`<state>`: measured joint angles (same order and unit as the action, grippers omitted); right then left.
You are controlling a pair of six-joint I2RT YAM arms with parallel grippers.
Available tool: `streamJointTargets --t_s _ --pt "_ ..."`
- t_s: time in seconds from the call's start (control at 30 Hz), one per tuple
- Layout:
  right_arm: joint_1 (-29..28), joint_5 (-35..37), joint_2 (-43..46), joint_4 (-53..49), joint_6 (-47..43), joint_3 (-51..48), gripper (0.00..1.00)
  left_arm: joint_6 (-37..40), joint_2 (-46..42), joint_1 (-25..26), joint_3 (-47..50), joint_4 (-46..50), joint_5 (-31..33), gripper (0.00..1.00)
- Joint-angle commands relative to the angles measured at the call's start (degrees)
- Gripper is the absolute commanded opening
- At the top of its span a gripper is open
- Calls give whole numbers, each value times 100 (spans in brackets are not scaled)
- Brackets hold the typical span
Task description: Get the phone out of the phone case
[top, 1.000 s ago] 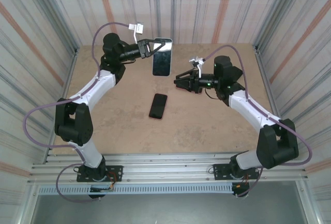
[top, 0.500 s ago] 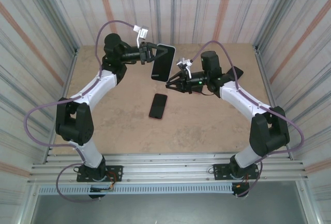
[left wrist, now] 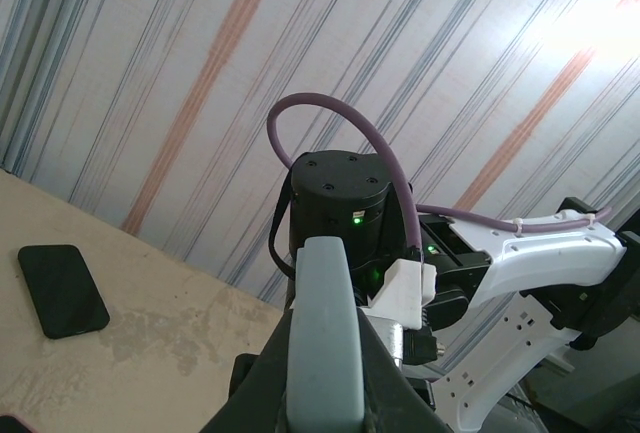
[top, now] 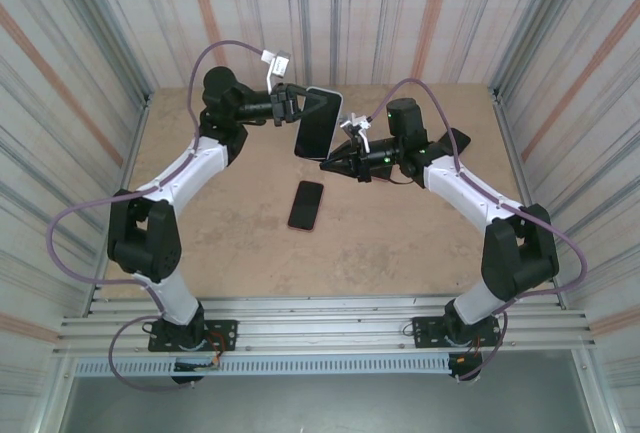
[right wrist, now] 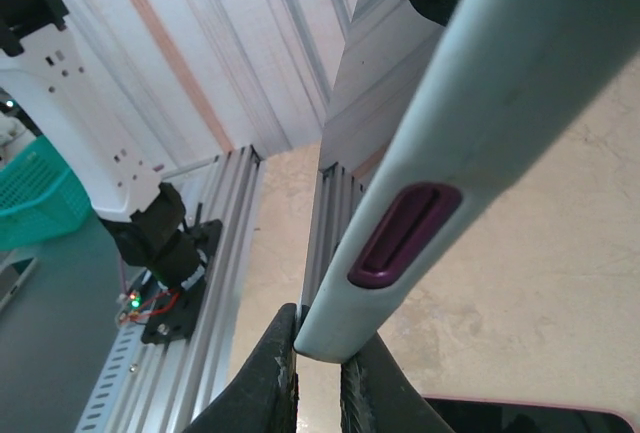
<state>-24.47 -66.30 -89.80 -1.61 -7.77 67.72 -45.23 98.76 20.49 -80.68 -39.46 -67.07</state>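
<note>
Phone case (top: 315, 125): held up over the table (top: 400, 238), upper centre of the top view, dark face showing.
Left gripper (top: 291, 105): clamped on its upper edge, wrist pointing right.
Right gripper (top: 327, 163): pinching its lower corner, forearm reaching left.
Dark phone (top: 306, 204): flat on the table, mid-frame.

We are seeing a left arm (top: 185, 168) and a right arm (top: 470, 198), each made of white links between bulky black joint housings. The left gripper (top: 296, 105) and right gripper (top: 326, 162) are showing us black, tapered fingers (right wrist: 268, 378). Behind each hand we are noticing a purple cable (top: 228, 47) looping off the wrist, a white clip (top: 272, 56) fixed on it, and a small green light (left wrist: 355, 220) glowing on the round black housing behind the right hand.
</note>
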Motion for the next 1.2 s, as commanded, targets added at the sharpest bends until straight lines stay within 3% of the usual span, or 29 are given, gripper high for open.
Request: streamJointTargets --t_s 0.0,0.3,0.5,0.83,1.17 --pt "-92 -332 13 325 76 234 14 59 -236 103 79 -183 80 0" --pt "-130 -365 -8 749 392 118 16 161 -340 122 77 4 124 0" --pt "-146 -313 -21 369 22 184 7 -166 -231 87 -50 -62 100 0" --pt "-201 1684 231 -644 -1481 327 0 -931 -190 99 -201 45 -122 0" --pt "-200 2027 457 -373 -1394 295 0 -1277 61 166 -364 -263 -176 0"
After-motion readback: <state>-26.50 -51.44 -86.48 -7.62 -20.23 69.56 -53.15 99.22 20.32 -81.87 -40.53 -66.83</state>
